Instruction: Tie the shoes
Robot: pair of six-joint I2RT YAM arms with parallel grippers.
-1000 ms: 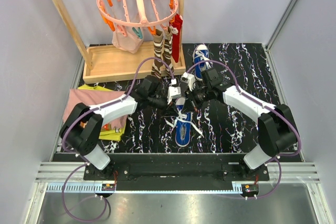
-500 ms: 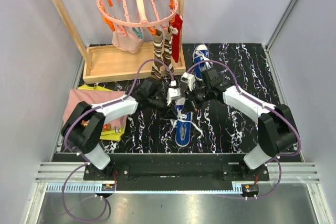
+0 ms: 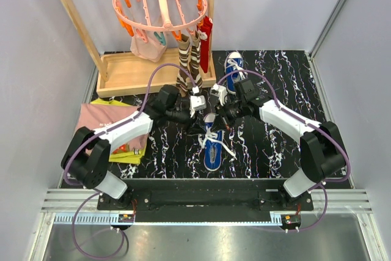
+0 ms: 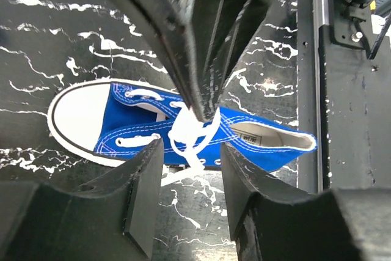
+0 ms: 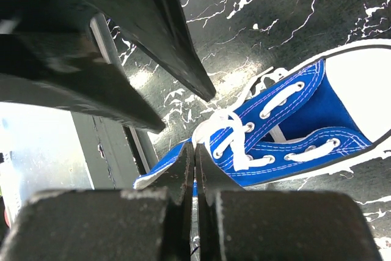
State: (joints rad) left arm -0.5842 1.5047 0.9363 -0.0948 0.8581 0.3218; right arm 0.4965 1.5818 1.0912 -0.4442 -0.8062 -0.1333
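Observation:
One blue sneaker (image 3: 214, 148) with white laces lies mid-table, toe toward the back; it also shows in the left wrist view (image 4: 116, 126) and the right wrist view (image 5: 305, 120). The second sneaker (image 3: 234, 64) lies at the back. My right gripper (image 3: 214, 124) (image 5: 195, 151) is shut on a lace (image 5: 214, 123) near the shoe's top eyelets; its fingers (image 4: 183, 59) show pinching the lace (image 4: 190, 129). My left gripper (image 3: 197, 120) (image 4: 190, 151) is open and empty, just left of the shoe above the table; its fingers (image 5: 165, 47) show in the right wrist view.
A wooden rack (image 3: 140, 71) stands at the back left with a pink peg hanger (image 3: 159, 4) and hanging socks (image 3: 189, 59). Folded clothes (image 3: 104, 120) lie at the left edge. A metal rail (image 4: 317, 59) runs along the table's near edge.
My left gripper has risen a little and barely moved sideways. The loose laces lie closer to the shoe. My right gripper has hardly moved.

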